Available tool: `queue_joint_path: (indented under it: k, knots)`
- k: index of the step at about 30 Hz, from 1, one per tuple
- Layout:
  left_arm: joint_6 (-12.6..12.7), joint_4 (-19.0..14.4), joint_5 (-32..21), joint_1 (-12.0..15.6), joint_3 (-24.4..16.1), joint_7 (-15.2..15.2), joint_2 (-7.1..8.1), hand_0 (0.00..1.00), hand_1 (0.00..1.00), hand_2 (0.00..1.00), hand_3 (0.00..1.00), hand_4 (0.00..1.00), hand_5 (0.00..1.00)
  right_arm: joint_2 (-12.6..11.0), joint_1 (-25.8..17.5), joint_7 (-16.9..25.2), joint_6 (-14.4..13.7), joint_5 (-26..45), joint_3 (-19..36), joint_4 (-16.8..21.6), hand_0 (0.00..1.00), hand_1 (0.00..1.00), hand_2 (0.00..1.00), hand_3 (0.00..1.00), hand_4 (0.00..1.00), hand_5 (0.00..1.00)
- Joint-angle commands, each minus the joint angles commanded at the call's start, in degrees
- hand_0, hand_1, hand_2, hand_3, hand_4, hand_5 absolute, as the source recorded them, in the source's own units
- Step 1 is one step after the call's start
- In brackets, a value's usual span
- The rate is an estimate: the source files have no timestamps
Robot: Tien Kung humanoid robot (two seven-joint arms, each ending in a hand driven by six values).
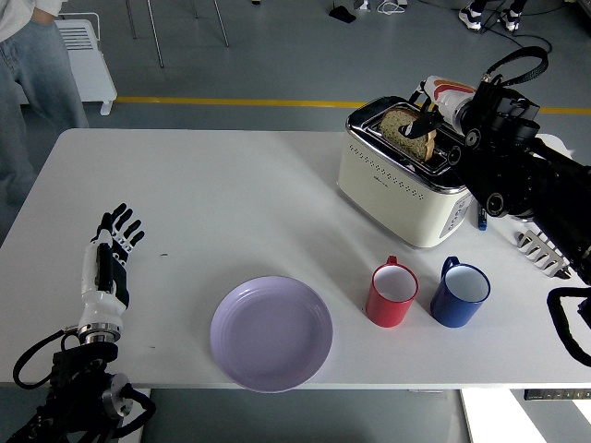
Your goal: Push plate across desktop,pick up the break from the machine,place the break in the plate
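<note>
A slice of brown bread [404, 132] stands in the slot of a cream toaster [397, 180] at the back right of the table. My right hand [428, 122] reaches in from the right over the toaster, its black fingers [430, 117] curled onto the slice's top right edge. The slice still sits in the slot. A lavender plate [271, 332] lies near the table's front edge, left of centre and apart from the toaster. My left hand [111, 249] hovers above the table at the far left with fingers spread, holding nothing.
A red mug [394, 293] and a blue mug [460, 293] stand between the plate and the toaster, in front of it. A metal toast rack [552, 251] and a blue pen [481, 214] lie at the right. A person [32, 55] stands at the far left.
</note>
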Motion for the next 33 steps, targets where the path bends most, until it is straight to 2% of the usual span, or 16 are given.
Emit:
queue_joint_path:
  k: [2, 3, 8, 9, 14, 15, 20, 21, 26, 27, 32, 33]
  knots:
    - [0.01, 0.11, -0.03, 0.06, 0.1, -0.03, 0.0, 0.764, 0.818, 0.883, 0.821, 0.586, 0.998, 0.0, 0.04, 0.09, 0.16, 0.27, -0.27, -0.07, 0.716, 0.646, 0.606, 0.741, 0.788, 0.361]
    - [0.02, 0.16, -0.04, 0.09, 0.14, -0.05, 0.0, 0.764, 0.818, 0.882, 0.821, 0.586, 0.998, 0.0, 0.05, 0.13, 0.24, 0.39, -0.39, -0.06, 0.671, 0.628, 0.588, 0.723, 0.786, 0.363]
    - [0.04, 0.26, -0.03, 0.03, 0.24, -0.06, 0.0, 0.764, 0.818, 0.882, 0.821, 0.586, 0.998, 0.0, 0.14, 0.1, 0.74, 1.37, -1.33, -0.06, 0.671, 0.628, 0.588, 0.723, 0.786, 0.363]
    - [0.04, 0.24, 0.01, -0.02, 0.28, -0.06, 0.0, 0.764, 0.818, 0.882, 0.821, 0.586, 0.998, 0.0, 0.16, 0.08, 0.8, 1.57, -1.42, -0.15, 0.576, 0.584, 0.554, 0.685, 0.781, 0.364]
    - [0.09, 0.47, 0.04, -0.38, 0.1, -0.1, 0.0, 0.764, 0.818, 0.882, 0.821, 0.586, 0.998, 0.0, 0.2, 0.41, 0.44, 4.17, -1.96, -0.59, 0.576, 0.584, 0.554, 0.685, 0.781, 0.364]
    - [0.09, 0.48, 0.04, -0.4, 0.08, -0.11, 0.0, 0.764, 0.818, 0.882, 0.82, 0.585, 0.998, 0.0, 0.2, 0.4, 0.38, 4.43, -2.02, -0.62, 0.52, 0.555, 0.534, 0.67, 0.755, 0.34]
    - [0.11, 0.49, 0.05, -0.51, -0.05, -0.11, 0.0, 0.764, 0.818, 0.882, 0.82, 0.585, 0.998, 0.0, 0.19, 0.25, -0.29, 6.47, -2.35, -0.81, 0.52, 0.555, 0.534, 0.67, 0.755, 0.34]
    - [0.11, 0.5, 0.06, -0.55, -0.06, -0.1, 0.0, 0.763, 0.819, 0.882, 0.82, 0.583, 0.998, 0.0, 0.19, 0.21, -0.39, 6.88, -2.5, -0.86, 0.489, 0.525, 0.515, 0.653, 0.578, 0.164]
    - [0.11, 0.71, 0.09, -0.85, -0.05, -0.09, 0.0, 0.763, 0.819, 0.882, 0.82, 0.583, 0.998, 0.0, 0.09, 0.37, -0.82, 9.25, -3.52, -0.98, 0.489, 0.525, 0.515, 0.653, 0.578, 0.164]
    - [0.11, 0.71, 0.1, -0.89, -0.02, -0.09, 0.0, 0.763, 0.818, 0.881, 0.82, 0.585, 0.998, 0.0, 0.07, 0.4, -0.85, 9.48, -3.67, -0.99, 0.476, 0.509, 0.511, 0.617, 0.503, 0.106]
    - [0.13, 0.78, 0.13, -1.0, -0.01, -0.08, 0.0, 0.763, 0.818, 0.881, 0.82, 0.585, 0.998, 0.0, 0.18, 0.79, -1.06, 11.32, -4.76, -1.32, 0.476, 0.509, 0.511, 0.617, 0.503, 0.106]
    - [0.13, 0.81, 0.14, -1.01, -0.01, -0.08, 0.0, 0.763, 0.819, 0.879, 0.819, 0.585, 0.998, 0.0, 0.2, 0.89, -1.16, 11.54, -4.84, -1.35, 0.475, 0.503, 0.512, 0.589, 0.455, 0.068]
